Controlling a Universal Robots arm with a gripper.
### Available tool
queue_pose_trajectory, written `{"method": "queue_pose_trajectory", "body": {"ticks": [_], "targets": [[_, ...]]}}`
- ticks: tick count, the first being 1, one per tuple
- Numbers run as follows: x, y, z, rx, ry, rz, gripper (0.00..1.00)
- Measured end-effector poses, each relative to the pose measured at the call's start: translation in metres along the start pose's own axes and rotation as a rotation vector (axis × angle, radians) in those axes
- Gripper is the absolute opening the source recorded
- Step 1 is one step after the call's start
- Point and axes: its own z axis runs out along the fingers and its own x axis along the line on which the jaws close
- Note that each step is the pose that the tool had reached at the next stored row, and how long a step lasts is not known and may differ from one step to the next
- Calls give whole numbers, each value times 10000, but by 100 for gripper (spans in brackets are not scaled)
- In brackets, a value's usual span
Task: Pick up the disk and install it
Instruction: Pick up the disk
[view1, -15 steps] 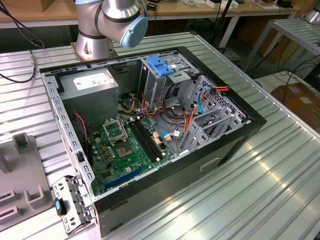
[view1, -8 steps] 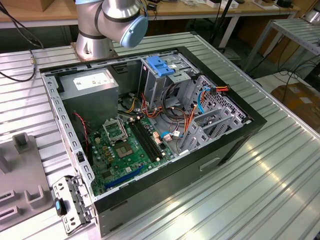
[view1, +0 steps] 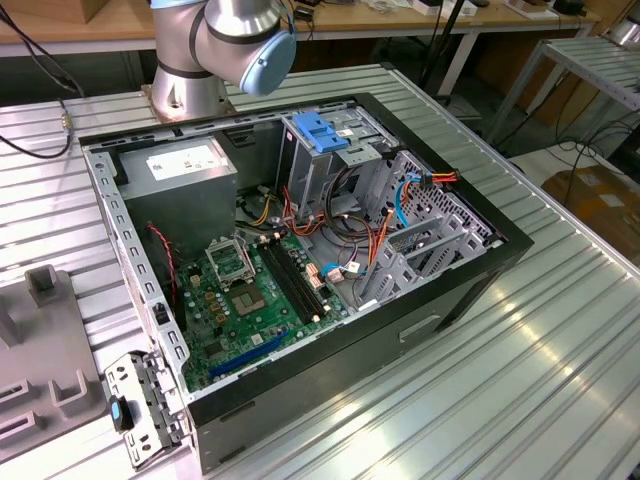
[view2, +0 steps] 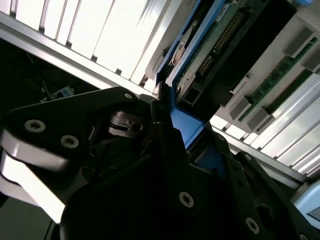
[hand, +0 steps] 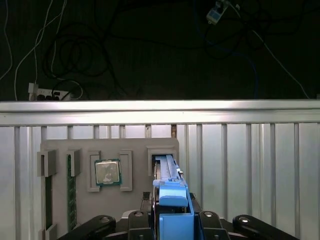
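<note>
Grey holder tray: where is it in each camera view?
Exterior view: grey holder tray at the exterior view's left edge.
First wrist view: tray, the disk standing in its slot.
Second wrist view: tray beyond the disk, holding memory sticks.
Shared landmark: ribbed metal table.

ribbed metal table | wooden bench behind | power strip on dark floor

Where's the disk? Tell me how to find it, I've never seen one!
Look at the ribbed metal table, then the flat grey tray lying on it with cut-out slots. In the first wrist view, the disk stands on edge in the slot next to the square silver chip. It alone wears a bright blue frame; its neighbours are green and silver.
</note>
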Motion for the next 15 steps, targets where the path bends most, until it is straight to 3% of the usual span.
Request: {"method": "queue_pose_trajectory", "body": {"ticks": [8, 11, 15], "targets": [[-2, 1, -108, 0, 4, 0, 37], [-2, 1, -137, 0, 53, 0, 37], [-3, 2, -189, 2, 160, 1, 37]]}}
